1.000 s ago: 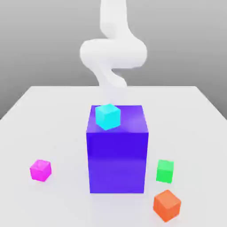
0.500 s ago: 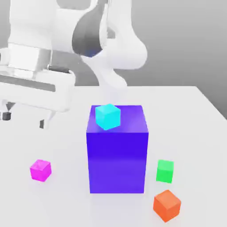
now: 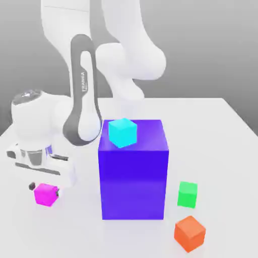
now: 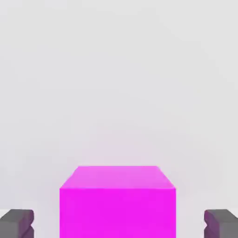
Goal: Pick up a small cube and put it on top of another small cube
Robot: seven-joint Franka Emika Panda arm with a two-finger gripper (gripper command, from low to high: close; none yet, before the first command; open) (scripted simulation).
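Tool (image 3: 45, 189) lowered astride magenta cube (image 3: 46, 194), fingers (image 4: 16, 223) spread wide, clear of both faces; green cube (image 3: 187, 194) sits beyond blue-violet block (image 3: 133, 171).

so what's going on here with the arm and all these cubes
The robot arm has its gripper down at the table around the small magenta cube, fingers open on either side with gaps showing, so nothing is grasped yet. The green cube sits on the table on the other side of the big blue block, which carries a cyan cube. An orange cube lies near the green one.
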